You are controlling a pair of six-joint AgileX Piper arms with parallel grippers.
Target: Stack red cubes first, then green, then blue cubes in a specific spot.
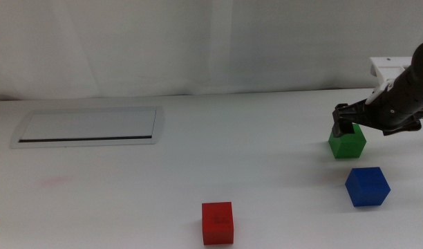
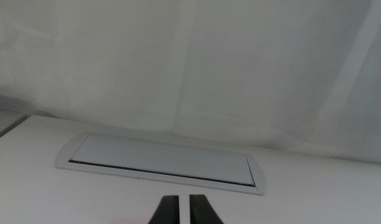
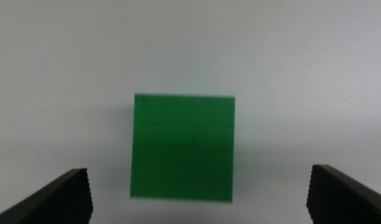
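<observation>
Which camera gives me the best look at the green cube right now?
The right wrist view: the green cube fills the centre between the open right gripper jaws. The middle view shows it small, partly covered by the gripper. The left wrist view misses it.

The right arm reaches in from the right side of the middle view, its dark, jointed wrist angled down toward the table. Its black parallel right gripper (image 1: pixel 345 126) hangs low at the far right of the table, and in the right wrist view its two ridged jaws stand wide apart with nothing clamped between them (image 3: pixel 200 193). The left gripper (image 2: pixel 185 210) waits well above the table, its two dark jaws nearly together, a thin gap between them.
</observation>
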